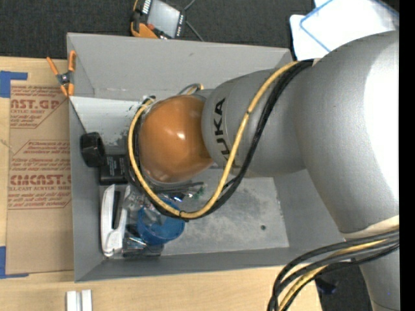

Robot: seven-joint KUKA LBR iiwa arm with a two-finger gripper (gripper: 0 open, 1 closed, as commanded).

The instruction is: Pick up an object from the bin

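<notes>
1. The thing nearest under my tool is a blue rounded thing [155,230], lying at about 7 o'clock in the grey bin [181,56], close to the near wall.
2. The gripper [146,206] sits at roughly 12 to 1 o'clock from that blue thing, tucked below the wrist. From this view I cannot tell whether it is released or clenched, nor whether it touches the blue thing. I see nothing gripped in it.
3. Just beside the blue thing, at its 9 o'clock, a long white thing [108,224] lies along the bin's left wall, with a dark strip running down its top.
4. Between the white and blue things there is a small jumble of clear and dark bits that I cannot make out.
5. Further up, at the bin's 9 o'clock, stands a chunky black thing [91,149]. A flat black block [115,168] lies just beside it, at its 4 o'clock.
6. Over all of this hangs the wrist's glossy orange cover [172,138], with a yellow cable [189,216] looped round it.
7. The silver arm [311,128] comes in from 3 o'clock and covers the bin's middle and right. A bare, speckled patch of floor shows at 5 o'clock.
</notes>
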